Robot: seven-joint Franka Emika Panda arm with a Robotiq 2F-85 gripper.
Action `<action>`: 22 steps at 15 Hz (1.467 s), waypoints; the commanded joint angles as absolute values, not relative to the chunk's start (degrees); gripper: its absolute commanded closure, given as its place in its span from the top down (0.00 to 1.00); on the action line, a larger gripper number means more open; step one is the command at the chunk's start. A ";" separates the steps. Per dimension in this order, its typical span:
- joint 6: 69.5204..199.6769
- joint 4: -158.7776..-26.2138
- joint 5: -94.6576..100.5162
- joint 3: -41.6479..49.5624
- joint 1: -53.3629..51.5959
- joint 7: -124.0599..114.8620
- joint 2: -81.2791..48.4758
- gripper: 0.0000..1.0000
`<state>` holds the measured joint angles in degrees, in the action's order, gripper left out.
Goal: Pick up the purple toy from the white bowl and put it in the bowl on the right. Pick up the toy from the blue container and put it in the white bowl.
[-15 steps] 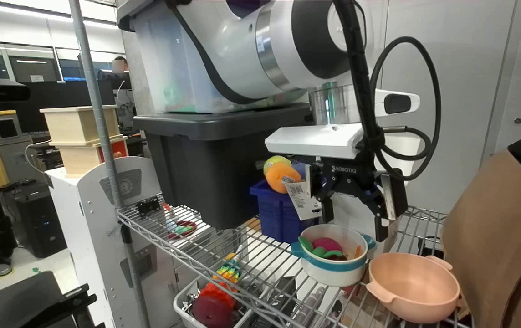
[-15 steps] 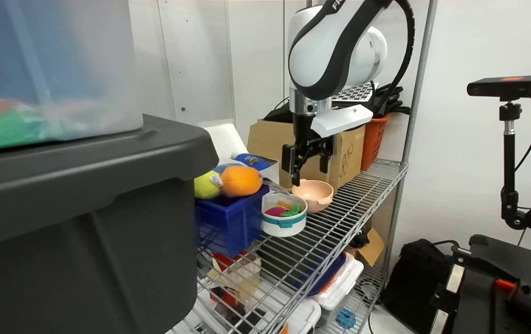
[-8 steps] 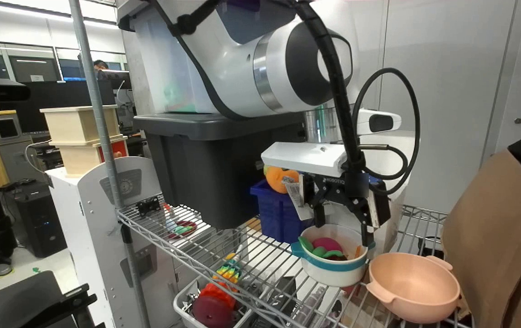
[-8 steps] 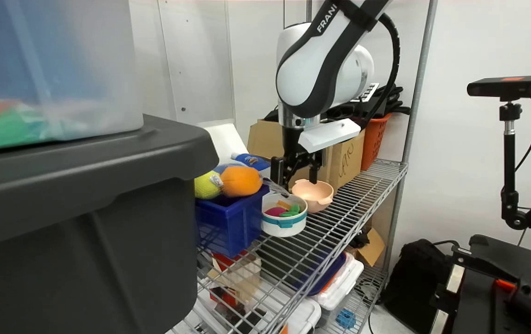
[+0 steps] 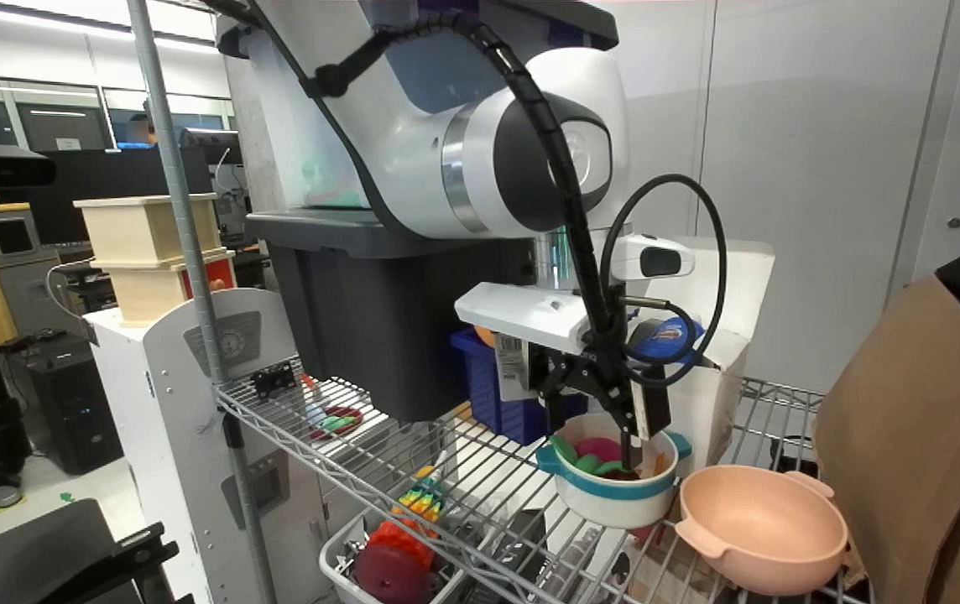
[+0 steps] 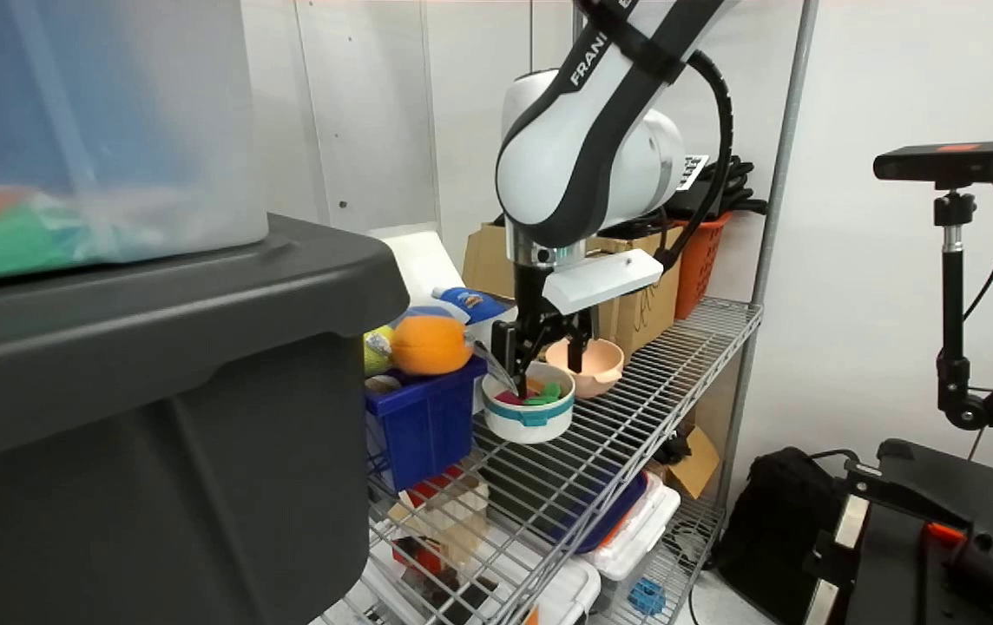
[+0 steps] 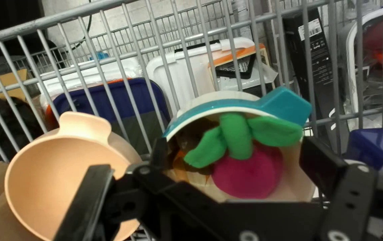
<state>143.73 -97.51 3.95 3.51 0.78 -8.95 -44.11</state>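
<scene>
The purple toy [image 7: 248, 174] with green leaves [image 7: 235, 134] lies in the white bowl [image 5: 614, 505] with the teal band and handles, also in an exterior view [image 6: 531, 429]. A brown and orange thing [image 7: 184, 164] lies beside it. My gripper [image 7: 241, 157] is open and empty over this bowl, its fingers on either side of the toy. In an exterior view the gripper [image 5: 593, 438] has one fingertip within the bowl's opening. The peach bowl [image 5: 761, 524] stands empty to the right. The blue container [image 6: 427, 434] holds an orange toy [image 6: 431, 345] and a yellow-green one [image 6: 377, 351].
A large black bin [image 5: 379, 319] stands beside the blue container. A white box [image 5: 711, 403] with a blue item [image 5: 669, 340] stands behind the white bowl. A cardboard box [image 5: 908, 436] stands beside the peach bowl. A paper tag [image 5: 513, 369] hangs by the gripper. The wire shelf [image 6: 583, 469] has open gaps.
My gripper has moved down and sideways to the white bowl, staying open. The blue container and the orange toy have shifted slightly away from the bowl. The paper tag has swung.
</scene>
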 commanded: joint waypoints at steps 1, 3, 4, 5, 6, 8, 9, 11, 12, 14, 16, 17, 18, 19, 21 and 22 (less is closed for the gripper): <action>144.16 -95.69 2.47 3.34 0.80 -8.20 -45.89 1.00; 144.19 -95.16 2.49 3.54 0.62 -8.47 -46.76 1.00; 144.16 -95.00 2.40 3.53 0.60 -8.52 -47.12 1.00; 144.10 -94.66 2.30 3.55 0.62 -8.49 -47.43 1.00; 143.96 -94.21 2.12 3.57 0.70 -8.46 -47.65 1.00; 143.65 -92.96 1.95 3.82 0.81 -8.58 -48.38 1.00; 143.43 -92.10 1.90 3.95 0.87 -8.67 -48.90 1.00; 143.13 -90.77 1.73 4.07 1.04 -8.68 -49.53 1.00; 142.91 -90.20 1.55 4.03 1.21 -8.64 -49.74 1.00; 142.51 -89.15 1.21 3.94 1.52 -8.50 -50.18 1.00; 142.52 -88.70 0.86 3.92 1.72 -8.43 -50.46 1.00; 142.58 -88.69 0.71 3.80 1.83 -8.32 -50.49 1.00; 142.65 -88.94 0.66 3.74 1.85 -8.18 -50.32 1.00; 142.61 -89.03 0.52 3.60 1.91 -8.05 -50.21 1.00; 142.43 -89.26 0.34 3.44 1.98 -7.87 -49.82 1.00; 142.43 -89.77 0.24 3.27 2.05 -7.63 -49.34 1.00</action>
<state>143.56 -90.73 1.49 3.86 1.51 -8.95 -49.15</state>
